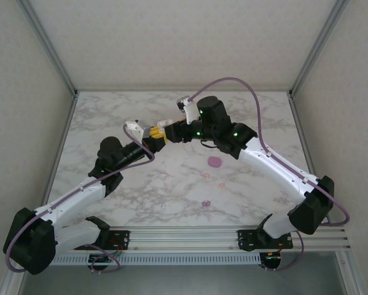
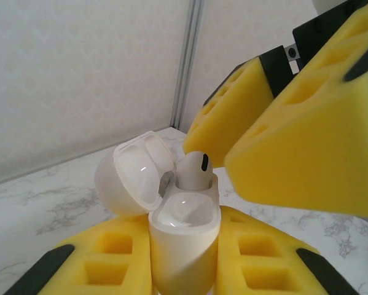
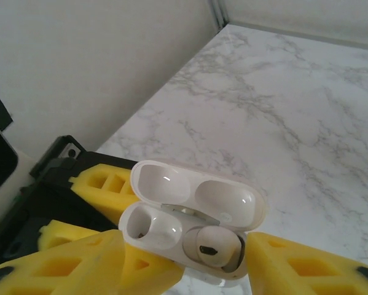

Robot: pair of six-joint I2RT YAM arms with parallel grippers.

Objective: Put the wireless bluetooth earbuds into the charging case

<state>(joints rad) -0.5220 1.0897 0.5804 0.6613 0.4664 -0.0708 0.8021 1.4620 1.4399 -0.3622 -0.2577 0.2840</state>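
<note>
**White earbud seated in the open case, right pincer released**

In the overhead view the two arms meet at the upper middle of the frame, above the marble counter (image 1: 140,190). The left pincer (image 2: 184,267) is clenched on the white charging case (image 3: 193,218) and holds it off the surface. Its lid (image 2: 137,175) is swung open toward the left of the left wrist view.

A white earbud (image 3: 211,249) sits in the case's right-hand well as the right wrist camera frames it. The well beside it (image 3: 150,224) is bare. The right pincer (image 3: 208,261) is released, its yellow fingers apart on either side of the earbud.

Lower in the overhead frame, right of centre, a purple pebble-shaped piece (image 1: 214,161) lies on the counter. Two peach buds (image 1: 205,175) lie just below it, and a purple bud (image 1: 205,203) lower still.
</note>
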